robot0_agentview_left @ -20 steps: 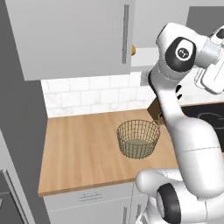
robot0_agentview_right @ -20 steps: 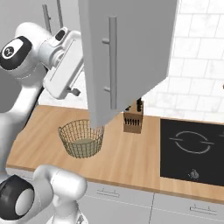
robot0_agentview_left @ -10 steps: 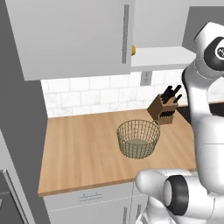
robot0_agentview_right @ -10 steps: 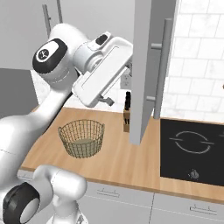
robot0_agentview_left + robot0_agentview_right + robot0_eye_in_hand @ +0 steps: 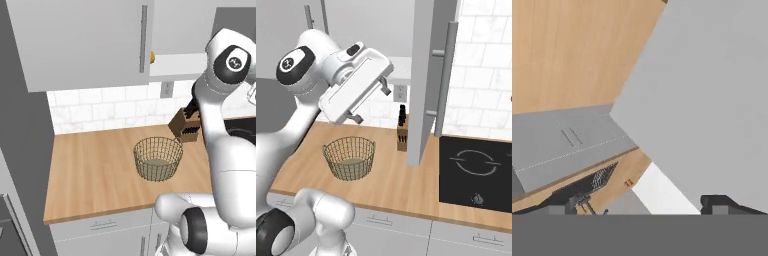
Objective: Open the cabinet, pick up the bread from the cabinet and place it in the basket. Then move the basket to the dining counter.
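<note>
Right base view | open cabinet [image 5: 423,75] door between tool [image 5: 387,86] and stove [image 5: 476,172] | tool fingers spread, empty | knife block [image 5: 402,136] behind basket [image 5: 349,158]

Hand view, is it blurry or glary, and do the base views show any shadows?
Hand view: sharp, no glare, flat even grey on the cabinet door. Left base view: no visible shadow under the basket. Right base view: the open door casts no clear shadow on the counter beneath it.

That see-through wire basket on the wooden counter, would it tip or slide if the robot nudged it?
The basket looks light, being open mesh with nothing in it, so a nudge would probably slide it across the smooth counter. Its flat base and wide, low bowl shape suggest it would rarely tip. The thin wires may flex slightly.
</note>
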